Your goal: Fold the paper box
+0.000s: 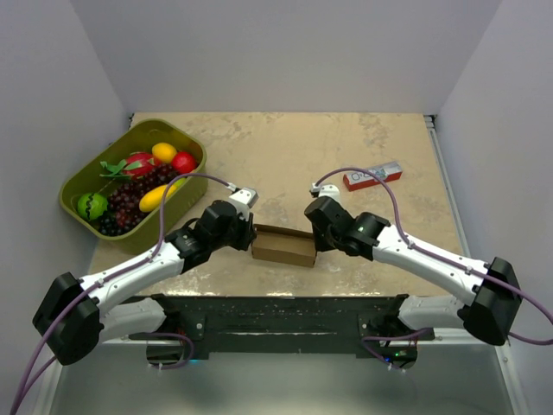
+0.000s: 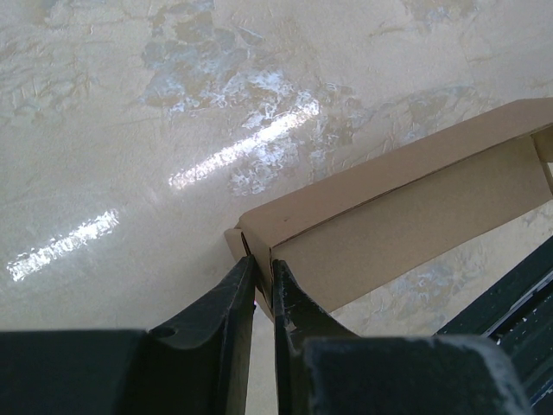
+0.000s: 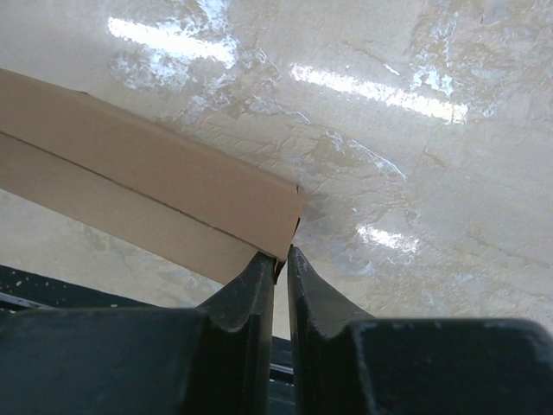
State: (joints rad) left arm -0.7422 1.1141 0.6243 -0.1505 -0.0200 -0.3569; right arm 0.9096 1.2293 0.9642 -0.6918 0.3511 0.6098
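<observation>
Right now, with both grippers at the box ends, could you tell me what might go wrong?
1. The left gripper and right gripper each pinch only a thin end of the paper box; pulling apart may tear it or slip off.
2. The box is held up off the table and could drop.

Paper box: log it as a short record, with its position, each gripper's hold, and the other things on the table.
box: paper box, plain brown, between the arms near the table's near edge
left gripper: pinched on its left end
right gripper: pinched on its right end corner
elsewhere: green tray of fruit far left; red-and-white carton far right
</observation>
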